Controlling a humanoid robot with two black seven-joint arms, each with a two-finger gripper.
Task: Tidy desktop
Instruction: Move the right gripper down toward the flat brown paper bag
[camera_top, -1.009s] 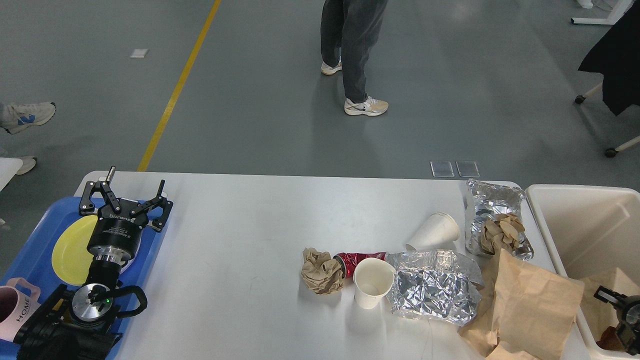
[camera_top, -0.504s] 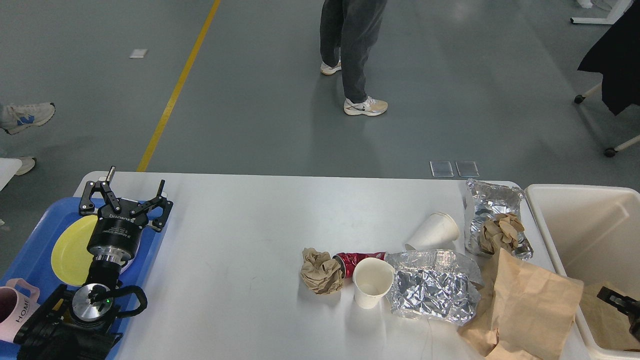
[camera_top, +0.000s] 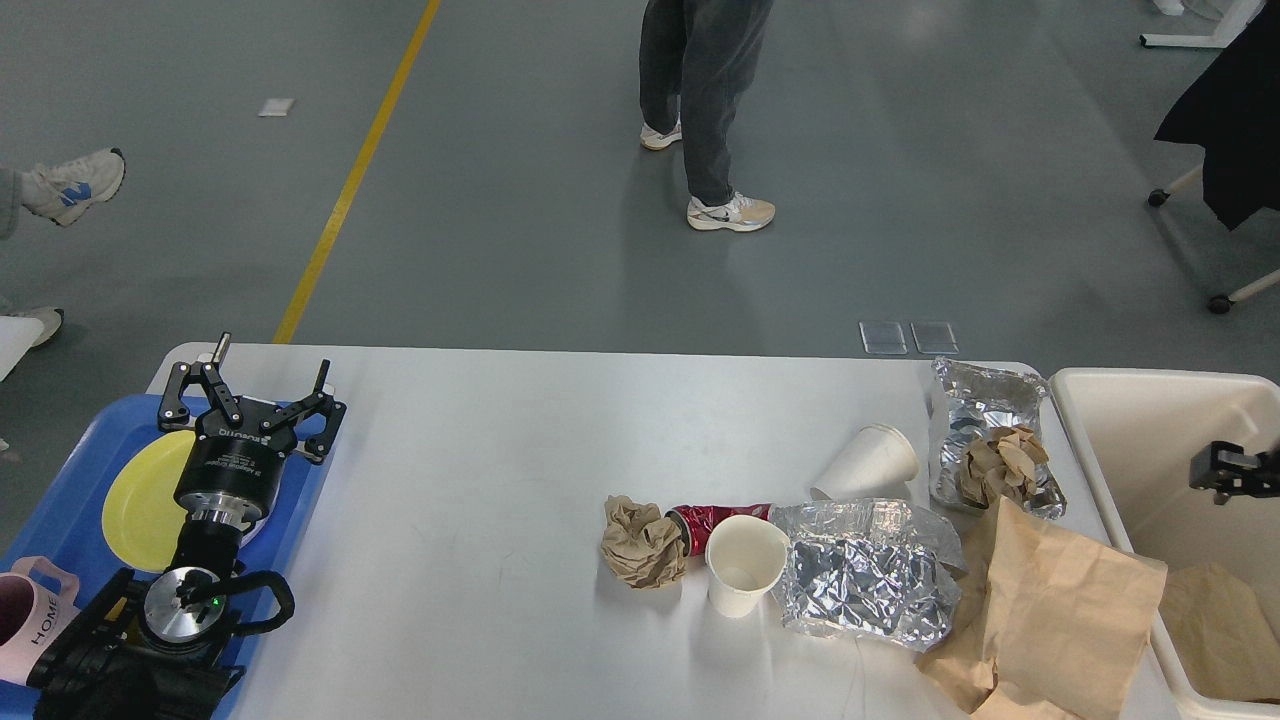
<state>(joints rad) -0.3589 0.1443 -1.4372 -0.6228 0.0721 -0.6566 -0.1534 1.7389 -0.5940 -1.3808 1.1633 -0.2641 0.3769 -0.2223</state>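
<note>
Head view: one overhead look, litter bunched at the right end of the surface (camera_top: 480, 450).
Task thing: the desktop, i.e. the white surface, fills the lower frame, with the blue tray (camera_top: 300, 500) on its left end and the cream bin (camera_top: 1100, 440) just off its right end.
Left on it: crumpled brown paper ball (camera_top: 643, 543), crushed red can (camera_top: 715, 520), upright paper cup (camera_top: 745, 563), tipped paper cup (camera_top: 868, 463), two foil containers (camera_top: 865, 580) (camera_top: 985, 410) (far one has a paper wad (camera_top: 1005, 462) in it), brown paper bag (camera_top: 1065, 610).
Bin: holds a brown paper piece (camera_top: 1215, 625) at the bottom.
Progress (judgement): early; most trash not yet binned.
Step in hand (judgement): right arm clearing the bin, next pick likely the nearest item, bag or far foil container.
How to do it well: come down from above, grab the bag by its upper edge so it doesn't drag the foil lying against it; lift clear of the bin rim before releasing.
Risk: the foil crushes and slips easily; the upright cup touches the near foil container and could tip.
Right pincer (camera_top: 1222, 472): only a dark tip shows, at the frame edge over the bin; can't tell opening; nothing visibly held.
Left pincer (camera_top: 250, 400): fingers spread wide, empty, over the tray's far edge above the yellow plate (camera_top: 140, 510); touching nothing I can see.
Tray extras: pink mug (camera_top: 30, 615) at near-left corner.
</note>
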